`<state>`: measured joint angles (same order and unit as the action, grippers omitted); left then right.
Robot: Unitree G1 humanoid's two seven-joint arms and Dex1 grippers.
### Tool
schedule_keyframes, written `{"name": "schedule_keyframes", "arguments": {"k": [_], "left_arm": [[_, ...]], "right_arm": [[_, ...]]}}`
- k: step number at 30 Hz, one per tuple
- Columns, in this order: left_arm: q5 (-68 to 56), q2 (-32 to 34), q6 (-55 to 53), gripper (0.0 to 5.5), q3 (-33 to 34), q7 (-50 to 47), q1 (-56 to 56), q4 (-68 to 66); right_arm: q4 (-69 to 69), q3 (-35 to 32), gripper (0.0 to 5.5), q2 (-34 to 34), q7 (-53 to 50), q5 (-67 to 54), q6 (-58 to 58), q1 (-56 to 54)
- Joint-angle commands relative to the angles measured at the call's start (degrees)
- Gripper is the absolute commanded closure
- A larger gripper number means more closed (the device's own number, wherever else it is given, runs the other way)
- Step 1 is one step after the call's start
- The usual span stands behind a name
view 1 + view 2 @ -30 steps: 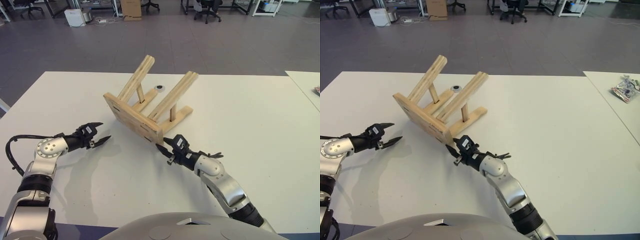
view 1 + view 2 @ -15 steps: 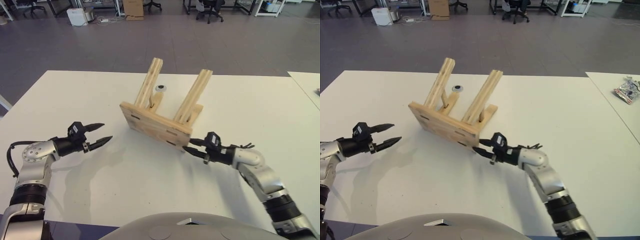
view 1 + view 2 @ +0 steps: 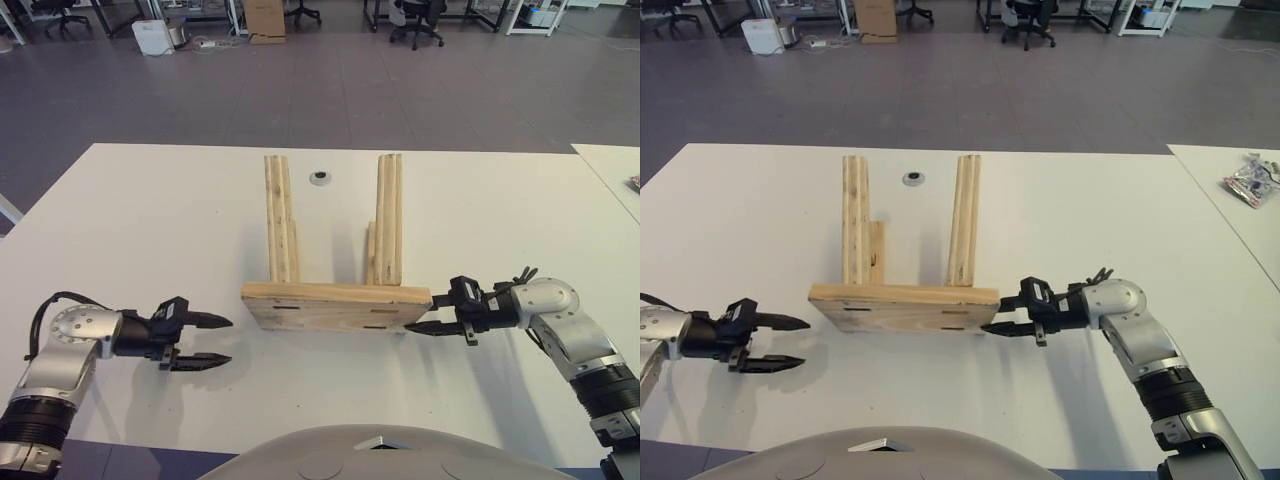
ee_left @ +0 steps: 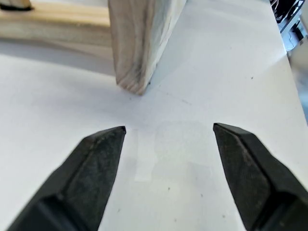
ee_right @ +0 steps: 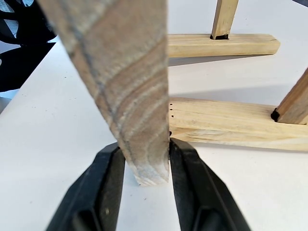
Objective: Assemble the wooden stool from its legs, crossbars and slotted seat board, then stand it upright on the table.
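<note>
The wooden stool lies on its side on the white table point(image 3: 520, 220). Its slotted seat board point(image 3: 335, 305) stands on edge facing me, and the two leg pairs point(image 3: 280, 215) point(image 3: 388, 215) point straight away. My right gripper point(image 3: 995, 316) is shut on the board's right end; in the right wrist view its fingers point(image 5: 108, 183) press both faces of the seat board point(image 5: 130, 86). My left gripper point(image 3: 228, 340) stands open a short way left of the board's left end, apart from it. In the left wrist view the board's corner point(image 4: 137, 57) lies ahead of my left gripper point(image 4: 168, 130).
A small black round object point(image 3: 320, 178) sits on the table between the leg tips. A second table with a packet point(image 3: 1247, 178) stands at the right. Bare table surface lies on both sides of the stool and in front of it.
The stool has swung round with my right gripper, from slanted to square-on, legs now pointing straight away. The right gripper moved right. The left gripper drew back toward the table's near edge.
</note>
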<state>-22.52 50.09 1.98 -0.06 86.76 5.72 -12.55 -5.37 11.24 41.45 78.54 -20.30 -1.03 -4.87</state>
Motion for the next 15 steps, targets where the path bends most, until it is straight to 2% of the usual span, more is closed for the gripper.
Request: {"name": "schedule_keyframes", "arguments": {"k": [1, 12, 15], "left_arm": [[-0.2, -3.8, 0.1, 2.11, -0.4, -2.9, -2.8, 1.9], [2.7, -10.3, 4.0, 2.11, -3.3, -5.2, -8.1, -1.9], [2.7, -11.1, 4.1, 2.85, -4.1, -4.5, -8.1, -2.2]], "right_arm": [[0.5, 0.2, 4.15, -0.3, -0.9, 1.1, -1.5, 0.0], [3.0, 1.5, 4.15, -0.8, -0.4, 1.0, -2.9, 1.5], [3.2, 1.8, 4.15, -0.8, -0.4, 0.9, -3.4, 2.4]]}}
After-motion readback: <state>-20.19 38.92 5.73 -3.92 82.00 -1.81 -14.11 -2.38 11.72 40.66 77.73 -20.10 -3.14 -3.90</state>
